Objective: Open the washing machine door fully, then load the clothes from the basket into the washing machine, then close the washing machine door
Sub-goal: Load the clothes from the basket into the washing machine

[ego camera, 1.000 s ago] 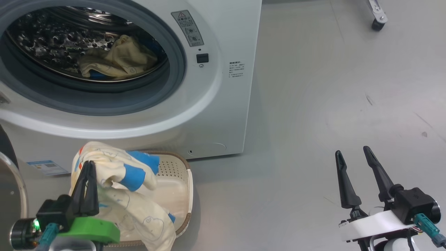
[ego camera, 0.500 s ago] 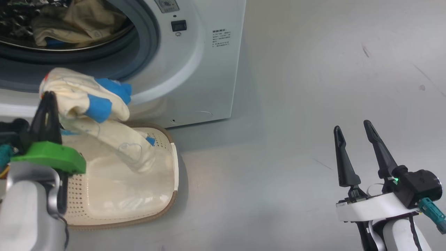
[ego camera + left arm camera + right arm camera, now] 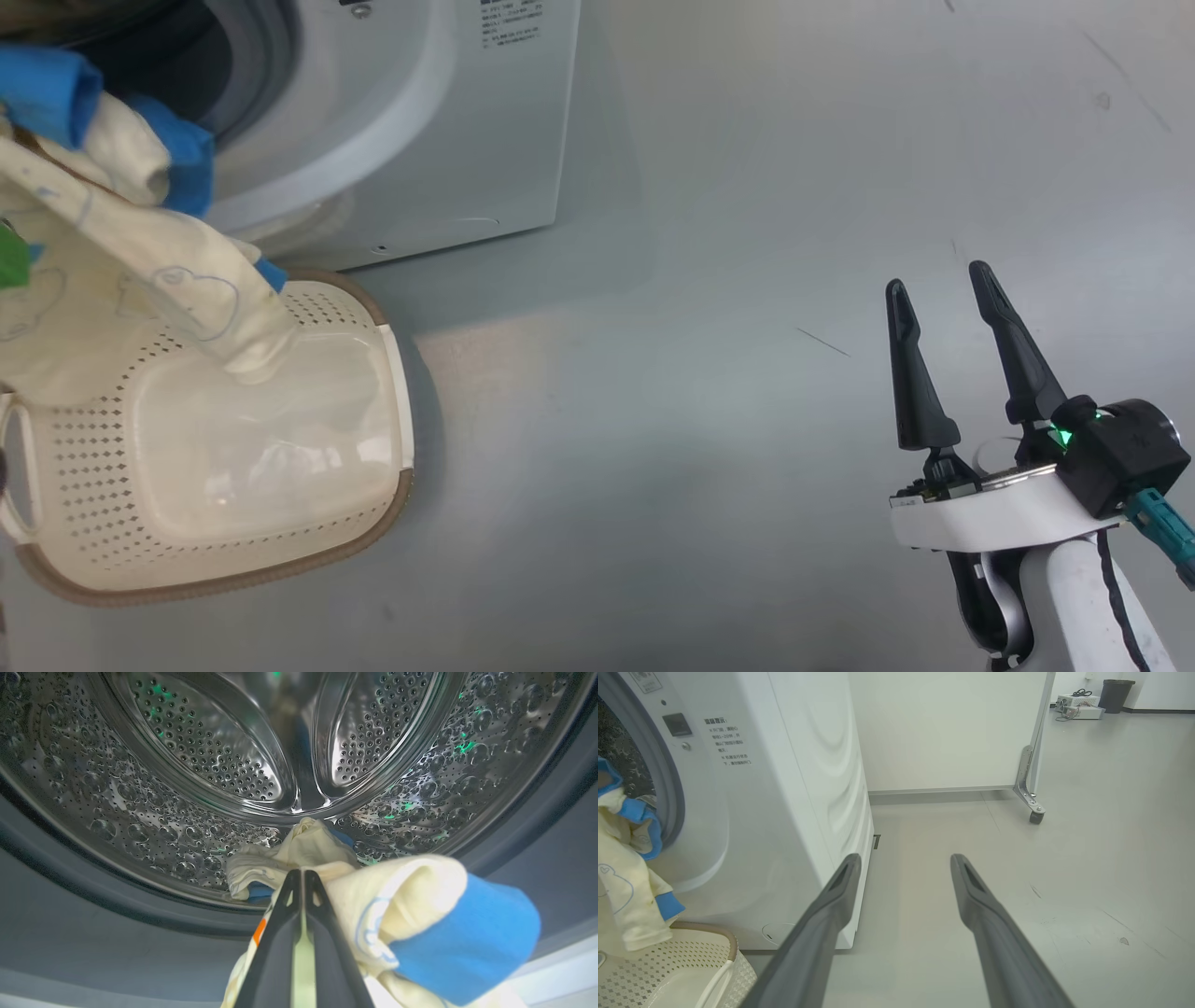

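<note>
We are in the middle of loading. Our left gripper [image 3: 299, 877] has its fingers pressed together on a cream garment [image 3: 420, 905] with blue cuffs. It holds the garment at the mouth of the washing machine [image 3: 420, 121], just in front of the steel drum [image 3: 187, 756]. The garment's lower end hangs down into the basket [image 3: 93, 467], which stands on the floor [image 3: 700, 420] close by the machine's front lower corner.

Another cream piece [image 3: 303, 844] lies at the bottom of the drum, so we judge that part of the load is in. The left wrist looks straight into the drum, so opening the door looks done. What we can see of the basket's bottom is bare, though the hanging cloth hides its far corner.

Our right gripper [image 3: 936, 275] hovers over bare floor well to the right, fingers spread and holding nothing.

What is left is to carry this garment inside, release it, and shut the door.
</note>
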Robot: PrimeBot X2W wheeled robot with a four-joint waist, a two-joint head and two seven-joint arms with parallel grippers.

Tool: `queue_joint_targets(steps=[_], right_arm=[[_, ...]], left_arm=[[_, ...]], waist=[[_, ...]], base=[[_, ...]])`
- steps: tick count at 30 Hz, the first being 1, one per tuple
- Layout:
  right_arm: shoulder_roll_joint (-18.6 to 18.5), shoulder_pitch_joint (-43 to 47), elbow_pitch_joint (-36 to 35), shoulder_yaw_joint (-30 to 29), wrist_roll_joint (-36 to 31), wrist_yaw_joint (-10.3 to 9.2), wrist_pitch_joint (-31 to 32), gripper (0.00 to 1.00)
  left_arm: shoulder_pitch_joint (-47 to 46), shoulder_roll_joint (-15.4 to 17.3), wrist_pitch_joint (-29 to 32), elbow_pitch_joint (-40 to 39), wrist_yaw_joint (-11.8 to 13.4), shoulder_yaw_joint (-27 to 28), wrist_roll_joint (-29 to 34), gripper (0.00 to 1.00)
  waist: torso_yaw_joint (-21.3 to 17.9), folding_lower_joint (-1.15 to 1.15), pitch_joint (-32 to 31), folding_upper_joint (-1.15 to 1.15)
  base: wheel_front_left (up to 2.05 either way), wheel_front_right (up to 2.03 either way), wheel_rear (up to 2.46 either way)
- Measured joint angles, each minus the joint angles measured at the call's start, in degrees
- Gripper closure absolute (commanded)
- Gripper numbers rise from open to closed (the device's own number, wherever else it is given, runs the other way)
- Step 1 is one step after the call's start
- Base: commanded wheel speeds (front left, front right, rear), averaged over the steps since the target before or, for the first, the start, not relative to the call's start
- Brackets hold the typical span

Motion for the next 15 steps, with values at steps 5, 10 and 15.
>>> queue_joint_targets(steps=[5, 10, 15], right_arm=[[0.19, -2.16, -0.37, 0.64, 0.79, 0.0, -0.07, 0.0], [0.23, -3.62, -0.47, 1.19, 0.97, 0.01, -0.27, 0.0], [0.34, -5.73, -0.46, 1.82, 1.33, 0.03, -0.49, 0.0]], left_arm=[[-7.26, 4.74, 5.97, 1.26, -0.93, 1.32, -1.59, 1.0], [-13.39, 8.06, 9.65, 1.78, -1.47, 1.97, -2.57, 1.0], [-17.45, 11.33, 11.2, 2.38, -1.51, 3.49, -2.9, 1.0]], waist=[[-2.05, 0.0, 4.12, 0.0], [-3.61, 0.0, 7.52, 0.0], [-5.18, 0.01, 10.57, 0.0]], base=[[0.0, 0.0, 0.0], [0.0, 0.0, 0.0], [0.0, 0.0, 0.0]])
